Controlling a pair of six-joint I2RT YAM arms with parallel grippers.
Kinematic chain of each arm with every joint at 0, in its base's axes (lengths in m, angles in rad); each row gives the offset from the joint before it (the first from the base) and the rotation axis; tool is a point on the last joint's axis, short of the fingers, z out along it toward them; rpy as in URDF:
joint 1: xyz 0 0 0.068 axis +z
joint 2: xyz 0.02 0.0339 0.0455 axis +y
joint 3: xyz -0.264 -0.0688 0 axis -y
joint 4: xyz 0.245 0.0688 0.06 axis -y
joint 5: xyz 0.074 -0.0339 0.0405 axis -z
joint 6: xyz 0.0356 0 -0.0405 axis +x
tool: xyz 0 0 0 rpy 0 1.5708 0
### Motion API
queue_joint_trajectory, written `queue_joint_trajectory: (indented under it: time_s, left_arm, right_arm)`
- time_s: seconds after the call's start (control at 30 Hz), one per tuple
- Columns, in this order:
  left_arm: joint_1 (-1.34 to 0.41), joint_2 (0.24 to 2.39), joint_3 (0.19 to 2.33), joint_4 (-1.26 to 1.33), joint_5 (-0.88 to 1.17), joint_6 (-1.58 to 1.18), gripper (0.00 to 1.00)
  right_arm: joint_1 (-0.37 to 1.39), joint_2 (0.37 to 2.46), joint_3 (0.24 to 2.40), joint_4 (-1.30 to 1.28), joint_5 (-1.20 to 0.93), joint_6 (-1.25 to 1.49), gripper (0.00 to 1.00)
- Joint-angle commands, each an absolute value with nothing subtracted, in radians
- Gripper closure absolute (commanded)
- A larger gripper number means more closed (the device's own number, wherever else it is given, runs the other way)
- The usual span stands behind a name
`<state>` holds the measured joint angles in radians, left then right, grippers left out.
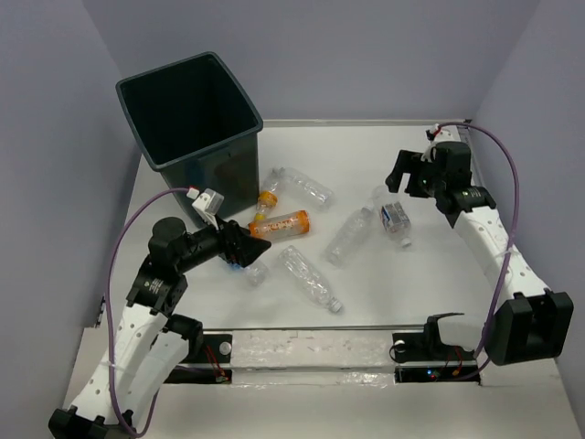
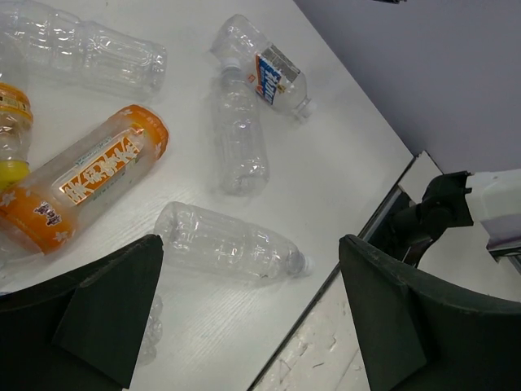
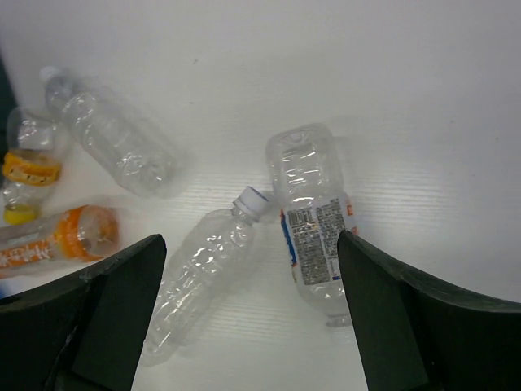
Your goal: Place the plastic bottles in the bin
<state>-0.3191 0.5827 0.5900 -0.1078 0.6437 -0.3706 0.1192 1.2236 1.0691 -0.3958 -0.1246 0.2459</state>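
Your left tool (image 1: pixel 247 247) hangs high over the near-left part of the desk (image 1: pixel 439 274), jaws spread wide and holding nothing. In its wrist view a clear bottle (image 2: pixel 228 244) lies on its side between the 2 fingers (image 2: pixel 106 318), cap pointing at the desk's near edge. Taking it looks like the step in hand. Come straight down, centre on the body rather than the neck, and close gently, because thin plastic like this will likely buckle or squirt out. Watch the left finger: another clear one (image 1: pixel 257 271) lies partly under it and may get nudged or trapped.

Just beyond lies an orange bottle (image 2: pixel 98 175), near your target but apart from it, with a yellow-capped one (image 2: pixel 12 134) beside it. Further out are 2 more clear ones (image 2: pixel 236 134) (image 2: pixel 89 53).

On the far right, your right tool (image 1: pixel 411 181) is also spread and empty, above a blue-label bottle (image 3: pixel 313 220) with a clear bottle's cap just beside it.

All 7 bottles lie on the desk. The bin (image 1: pixel 187 128) stands upright at the far left, and nothing shows inside it. Lift well above its rim and over the orange bottles before you release.
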Motion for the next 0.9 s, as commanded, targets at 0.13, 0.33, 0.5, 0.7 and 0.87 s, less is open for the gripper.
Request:
queue_joint_trajectory:
  time_s: [0.13,0.33,0.5,0.7,0.87]
  left_arm:
    - [-0.324,0.607,0.615,-0.084,0.623,-0.388,0.01]
    - [-0.331,0.632,0.611,-0.110,0.571,-0.408,0.01]
    - [-0.339,0.653,0.617,-0.141,0.520,-0.407,0.01]
    - [-0.339,0.698,0.673,-0.267,0.404,-0.417,0.01]
    - [-0.339,0.699,0.721,-0.376,0.295,-0.423,0.01]
  right_arm:
    - [0.123,1.416,1.275,-0.541,0.018,0.104,0.08]
    - [0.146,1.540,1.318,-0.584,0.038,0.074,0.08]
    - [0.155,1.604,1.324,-0.586,0.031,0.054,0.07]
    - [0.155,1.703,1.367,-0.584,-0.038,0.026,0.06]
    - [0.155,1.815,1.428,-0.586,-0.020,0.011,0.05]
